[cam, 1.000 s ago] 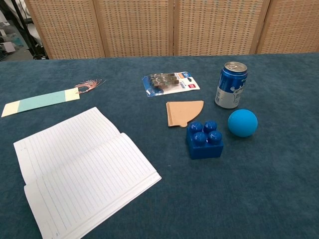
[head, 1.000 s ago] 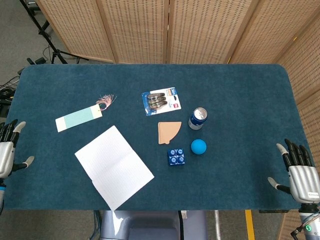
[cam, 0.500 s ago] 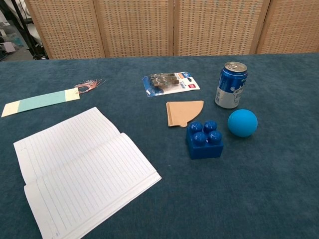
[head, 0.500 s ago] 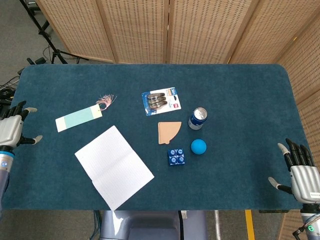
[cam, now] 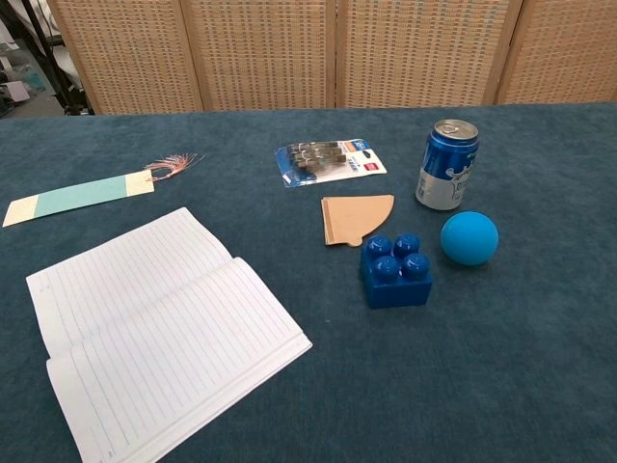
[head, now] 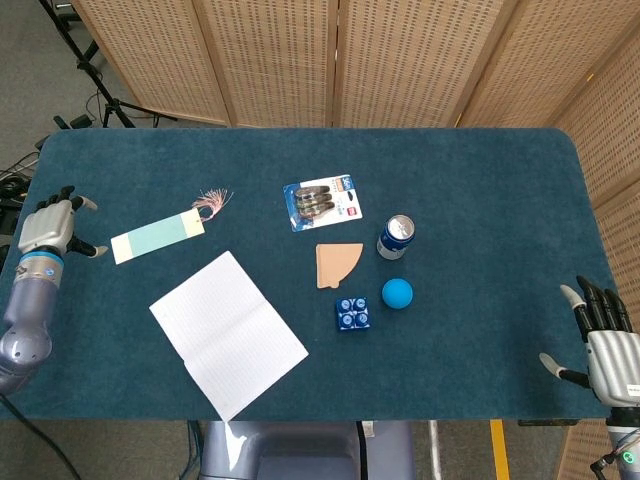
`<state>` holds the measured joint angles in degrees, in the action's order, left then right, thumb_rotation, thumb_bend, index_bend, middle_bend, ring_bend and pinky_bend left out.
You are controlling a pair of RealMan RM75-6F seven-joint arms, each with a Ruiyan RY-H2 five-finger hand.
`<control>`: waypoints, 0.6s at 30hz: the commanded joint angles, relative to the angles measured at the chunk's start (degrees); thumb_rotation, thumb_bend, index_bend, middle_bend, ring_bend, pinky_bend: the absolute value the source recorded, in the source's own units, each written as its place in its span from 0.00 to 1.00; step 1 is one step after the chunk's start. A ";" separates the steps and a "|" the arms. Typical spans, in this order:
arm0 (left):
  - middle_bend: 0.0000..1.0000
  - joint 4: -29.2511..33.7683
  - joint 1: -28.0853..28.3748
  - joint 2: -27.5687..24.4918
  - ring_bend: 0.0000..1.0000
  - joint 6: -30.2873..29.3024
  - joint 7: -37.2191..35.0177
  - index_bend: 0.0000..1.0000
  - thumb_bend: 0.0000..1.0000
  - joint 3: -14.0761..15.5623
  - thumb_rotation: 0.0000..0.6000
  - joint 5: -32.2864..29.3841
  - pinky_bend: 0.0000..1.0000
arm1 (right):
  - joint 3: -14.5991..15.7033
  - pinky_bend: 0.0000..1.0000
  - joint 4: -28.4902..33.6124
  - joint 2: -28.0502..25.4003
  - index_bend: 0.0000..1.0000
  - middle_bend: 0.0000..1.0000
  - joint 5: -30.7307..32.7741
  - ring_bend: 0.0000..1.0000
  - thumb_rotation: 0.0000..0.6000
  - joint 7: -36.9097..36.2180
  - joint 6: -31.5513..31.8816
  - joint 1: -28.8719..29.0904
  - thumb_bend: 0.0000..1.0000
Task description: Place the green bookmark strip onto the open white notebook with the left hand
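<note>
The green bookmark strip (head: 158,237) (cam: 79,197) lies flat on the blue table with a pink tassel (head: 212,201) at its far end. The open white notebook (head: 228,332) (cam: 156,329) lies nearer the front, just below the strip. My left hand (head: 52,226) hovers at the table's left edge, a short way left of the strip, fingers spread and holding nothing. My right hand (head: 605,346) stays at the front right corner, fingers apart and empty. Neither hand shows in the chest view.
Mid-table lie a pack of clips (head: 322,203), a tan paper wedge (head: 336,263), a blue soda can (head: 395,237), a blue ball (head: 397,293) and a blue toy brick (head: 352,314). Wicker screens stand behind the table.
My left hand has moved up along the left edge and in toward the bookmark strip. The right hand has stayed at the front right corner. The objects have not moved.
</note>
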<state>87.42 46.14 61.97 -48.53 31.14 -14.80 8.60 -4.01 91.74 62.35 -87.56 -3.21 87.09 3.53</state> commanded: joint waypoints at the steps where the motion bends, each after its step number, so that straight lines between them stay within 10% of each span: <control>1: 0.00 -3.12 3.20 3.06 0.00 -0.08 2.74 0.30 0.17 1.66 1.00 -4.99 0.00 | 0.03 0.01 -0.10 -0.11 0.07 0.00 -0.02 0.00 1.00 -0.50 -0.07 0.00 0.19; 18: 0.00 -12.09 9.88 14.58 0.00 -6.71 12.74 0.35 0.17 3.39 1.00 -12.98 0.00 | -0.06 0.00 -1.02 -1.06 0.07 0.00 0.18 0.00 1.00 -5.65 -0.59 0.09 0.19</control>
<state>76.56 55.18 75.24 -54.13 42.58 -11.48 -3.51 -4.08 90.87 61.40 -87.37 -8.64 86.55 3.62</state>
